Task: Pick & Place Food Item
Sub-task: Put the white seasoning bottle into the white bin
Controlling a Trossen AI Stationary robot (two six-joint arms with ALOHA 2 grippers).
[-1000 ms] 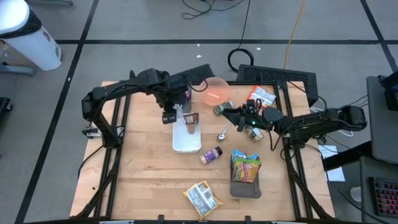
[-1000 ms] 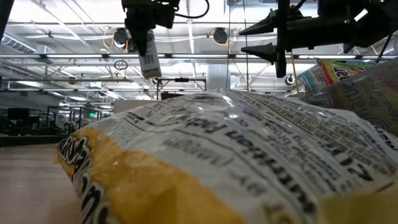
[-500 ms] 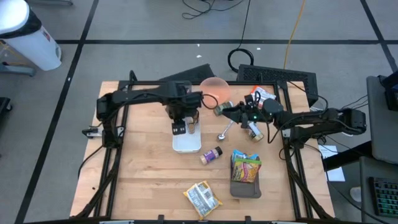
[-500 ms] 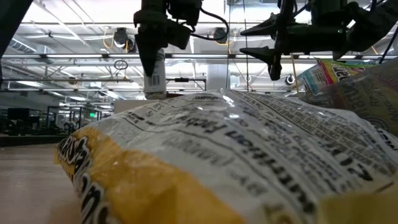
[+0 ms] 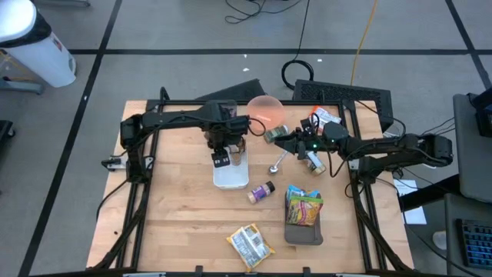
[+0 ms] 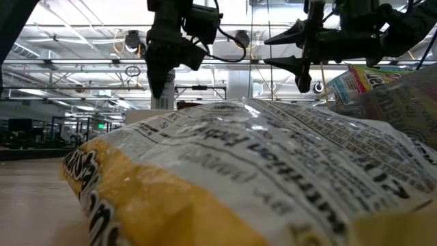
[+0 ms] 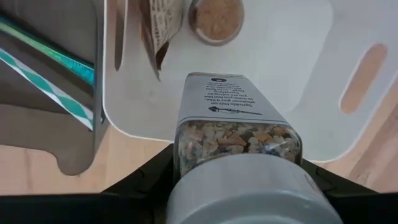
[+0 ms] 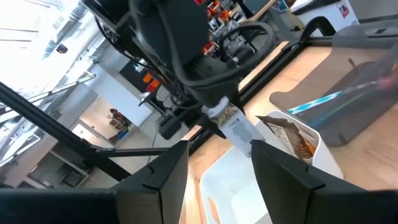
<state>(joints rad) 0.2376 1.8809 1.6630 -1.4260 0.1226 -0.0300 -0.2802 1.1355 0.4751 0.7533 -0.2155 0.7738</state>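
My left gripper hangs over the white bin, shut on a spice jar that has a grey cap, a clear band of dried bits and a white label. The low view shows this gripper high, with the jar's lower end hidden behind a chip bag. In the bin lie a brown packet and a small round-topped jar. My right gripper waits level to the bin's right, open and empty. My left gripper pinches the spice jar between its two fingers, on two opposite sides just below the grey cap. The fingers come from above, pointing down. The jar hangs upright, cap up, over the bin's near part; whether its bottom touches the board I cannot tell.
A pink bowl and snack packets sit at the far side. A spoon lies right of the bin, a small bottle below it. A green packet rests on a grey tray. The chip bag lies near the front edge.
My left gripper has carried the spice jar toward the table's near side and downward, from the bin's far side to above the bin, and has rolled a little. The jar stays upright in the hold. Most of this happened in the first half second.
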